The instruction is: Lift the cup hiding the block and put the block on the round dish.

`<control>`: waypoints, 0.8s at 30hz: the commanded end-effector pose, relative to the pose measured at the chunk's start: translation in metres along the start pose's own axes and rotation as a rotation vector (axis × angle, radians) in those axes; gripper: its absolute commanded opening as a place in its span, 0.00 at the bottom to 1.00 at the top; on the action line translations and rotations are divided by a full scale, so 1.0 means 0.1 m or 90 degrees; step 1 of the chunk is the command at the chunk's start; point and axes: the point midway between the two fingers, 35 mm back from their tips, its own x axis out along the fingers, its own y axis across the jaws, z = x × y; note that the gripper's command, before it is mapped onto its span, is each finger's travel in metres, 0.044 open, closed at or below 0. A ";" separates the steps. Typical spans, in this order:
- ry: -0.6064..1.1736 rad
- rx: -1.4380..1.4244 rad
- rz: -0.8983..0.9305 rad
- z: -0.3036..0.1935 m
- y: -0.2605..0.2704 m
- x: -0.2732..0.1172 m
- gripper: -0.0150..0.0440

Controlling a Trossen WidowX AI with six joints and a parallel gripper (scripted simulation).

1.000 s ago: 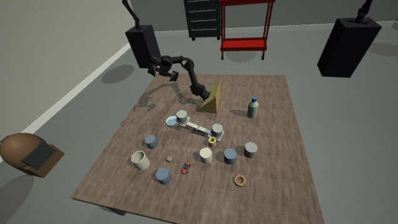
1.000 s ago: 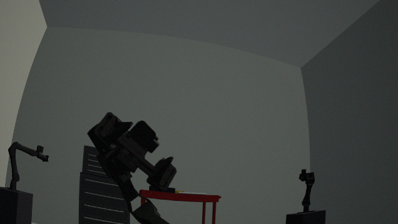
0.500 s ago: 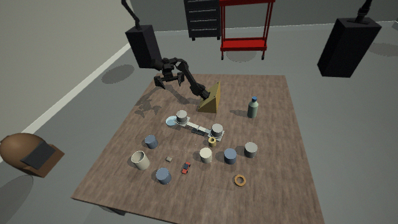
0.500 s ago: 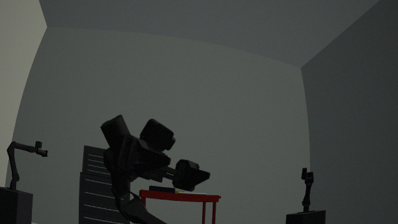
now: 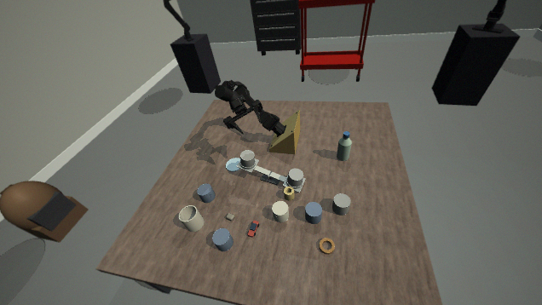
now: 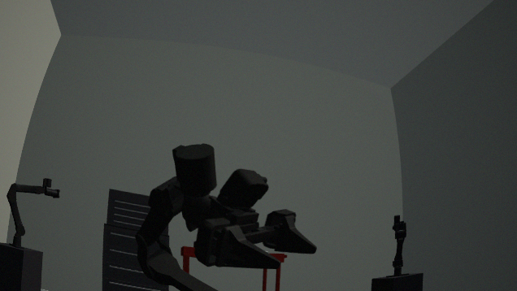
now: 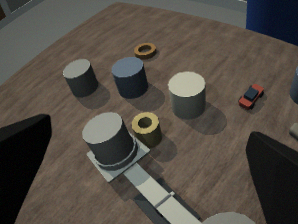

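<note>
My gripper (image 6: 297, 258) (image 7: 150, 133) is open and empty, above the table on the dish side of the balance. The balance (image 5: 261, 171) (image 7: 145, 184) carries a grey cup at each end. One cup (image 5: 295, 178) (image 7: 108, 140) is upright on the right end in the top view. The other cup (image 5: 247, 159) (image 7: 229, 219) stands on the left end and is cut off at the bottom of the wrist view. The light blue round dish (image 5: 231, 165) lies beside that left end. No block shows under either cup, and I cannot tell the beam's tilt clearly.
A yellow hollow cylinder (image 5: 289, 193) (image 7: 146, 131) stands close to the right end. A cream cylinder (image 5: 280, 212) (image 7: 187, 96), blue cylinders, a grey cylinder (image 5: 341, 204) (image 7: 81, 79) and a red car (image 5: 253, 228) (image 7: 251, 96) stand in front. A bottle (image 5: 343, 149) stands at the right, and a yellow wedge (image 5: 287, 143) beside the arm.
</note>
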 end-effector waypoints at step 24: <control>0.333 0.219 -0.272 -0.70 0.74 0.52 1.00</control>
